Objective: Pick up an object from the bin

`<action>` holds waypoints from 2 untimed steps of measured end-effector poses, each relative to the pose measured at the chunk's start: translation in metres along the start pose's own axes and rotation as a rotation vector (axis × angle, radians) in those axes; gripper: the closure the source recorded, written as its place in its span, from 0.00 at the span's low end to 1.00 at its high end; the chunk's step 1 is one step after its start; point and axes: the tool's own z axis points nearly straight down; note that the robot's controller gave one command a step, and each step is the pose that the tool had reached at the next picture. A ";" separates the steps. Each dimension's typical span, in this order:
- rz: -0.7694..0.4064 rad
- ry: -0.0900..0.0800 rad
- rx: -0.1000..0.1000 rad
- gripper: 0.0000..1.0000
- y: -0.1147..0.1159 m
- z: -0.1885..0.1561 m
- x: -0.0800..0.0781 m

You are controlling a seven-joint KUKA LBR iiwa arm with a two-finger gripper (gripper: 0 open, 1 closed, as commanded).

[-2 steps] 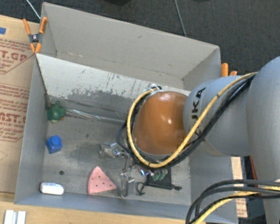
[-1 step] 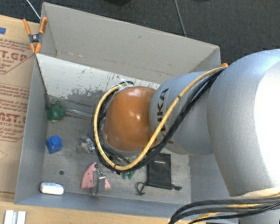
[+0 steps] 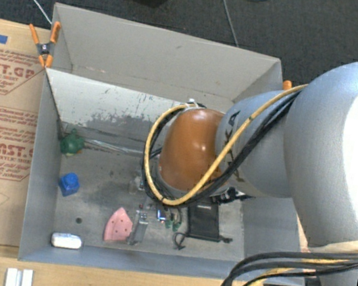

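My gripper (image 3: 139, 229) hangs below the arm's wrist, low over the bin's front middle. A pink wedge-shaped piece (image 3: 119, 226) lies on the floor just to its left, close beside it or touching it; I cannot tell which. A flat black rectangular thing (image 3: 204, 224) lies just to the right of the gripper, partly hidden under the arm. Nothing shows held in the gripper.
A blue cube (image 3: 69, 184) sits at the left of the bin, and a green rounded thing (image 3: 71, 144) lies behind it near the left wall. A small white oblong thing (image 3: 66, 241) rests in the front left corner. The arm covers the bin's right side.
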 end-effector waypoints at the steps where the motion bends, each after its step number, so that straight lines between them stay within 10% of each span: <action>1: -0.483 -0.008 -0.002 0.00 0.001 0.009 0.014; 2: -0.461 -0.009 -0.001 0.00 0.070 0.015 0.011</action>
